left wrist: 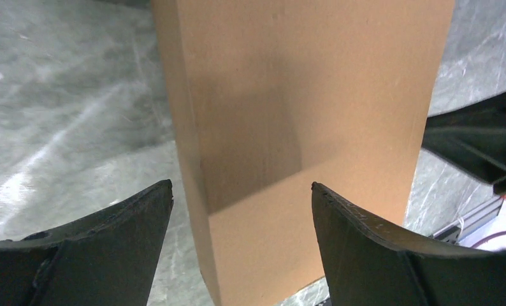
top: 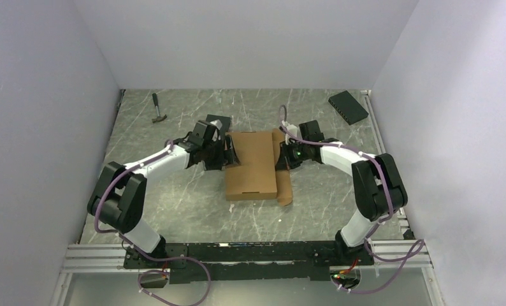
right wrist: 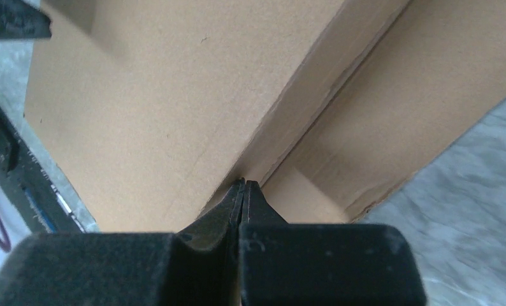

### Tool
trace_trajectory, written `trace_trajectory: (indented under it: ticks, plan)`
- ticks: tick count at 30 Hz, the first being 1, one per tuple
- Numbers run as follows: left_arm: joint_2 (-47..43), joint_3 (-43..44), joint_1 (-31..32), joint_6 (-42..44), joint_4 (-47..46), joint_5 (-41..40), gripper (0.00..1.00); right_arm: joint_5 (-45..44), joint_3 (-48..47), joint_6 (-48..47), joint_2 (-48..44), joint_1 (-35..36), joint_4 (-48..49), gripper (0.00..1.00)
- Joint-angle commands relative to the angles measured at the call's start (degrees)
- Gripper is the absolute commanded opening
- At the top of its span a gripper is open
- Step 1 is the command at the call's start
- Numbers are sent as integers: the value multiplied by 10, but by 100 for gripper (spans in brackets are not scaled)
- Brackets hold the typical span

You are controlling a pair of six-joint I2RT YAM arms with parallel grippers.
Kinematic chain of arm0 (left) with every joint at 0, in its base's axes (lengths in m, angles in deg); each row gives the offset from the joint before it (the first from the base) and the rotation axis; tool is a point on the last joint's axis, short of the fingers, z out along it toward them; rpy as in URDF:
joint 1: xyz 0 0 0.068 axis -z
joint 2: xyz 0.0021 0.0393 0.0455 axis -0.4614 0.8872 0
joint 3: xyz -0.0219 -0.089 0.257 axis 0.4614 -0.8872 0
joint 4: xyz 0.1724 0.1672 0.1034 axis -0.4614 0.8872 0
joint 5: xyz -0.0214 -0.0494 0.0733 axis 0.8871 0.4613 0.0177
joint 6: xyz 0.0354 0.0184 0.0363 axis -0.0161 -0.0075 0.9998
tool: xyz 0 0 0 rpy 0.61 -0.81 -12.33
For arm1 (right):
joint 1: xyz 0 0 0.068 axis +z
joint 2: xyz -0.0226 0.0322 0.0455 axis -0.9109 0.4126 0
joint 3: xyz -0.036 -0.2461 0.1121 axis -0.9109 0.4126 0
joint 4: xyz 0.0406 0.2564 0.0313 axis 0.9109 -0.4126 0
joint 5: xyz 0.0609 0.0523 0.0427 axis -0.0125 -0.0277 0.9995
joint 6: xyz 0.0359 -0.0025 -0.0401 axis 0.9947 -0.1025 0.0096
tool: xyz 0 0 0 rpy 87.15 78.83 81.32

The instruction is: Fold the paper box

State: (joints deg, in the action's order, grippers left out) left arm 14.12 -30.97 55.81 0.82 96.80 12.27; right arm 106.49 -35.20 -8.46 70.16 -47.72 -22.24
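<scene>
Plain brown paper box (top: 251, 164); grey marbled table (top: 174, 210).

Paper box (top: 252, 166) lies at centre of counter (top: 174, 204) | left end effector (top: 228, 155) at its left side, right end effector (top: 280, 157) at its right side | hammer (top: 157, 109) rear left, well apart | flat box (top: 348, 106) in rear right corner | second flat box (top: 216, 122) just behind left end effector

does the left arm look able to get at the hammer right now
Probably yes: the hammer lies on bare table beyond and left of the open left tool, nothing between them. It must back off the paper box first.
</scene>
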Motion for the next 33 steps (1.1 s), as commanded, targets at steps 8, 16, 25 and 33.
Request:
trace_trajectory:
  ticks: [8, 16, 25, 33]
  plan:
    - [-67, 46, -36, 82, 103, -62, 84, 22, -53, -43, 0, 48, -33, 0]
    - [-238, -46, -36, 102, 31, 43, 84, 67, -41, -326, -157, 25, -150, 40]
    - [-325, -130, -30, 53, -57, 116, 80, 200, 231, -803, -430, 27, -204, 98]
    - [-344, -104, -34, 134, -35, 53, 99, 140, 237, -727, -378, 114, -145, 88]
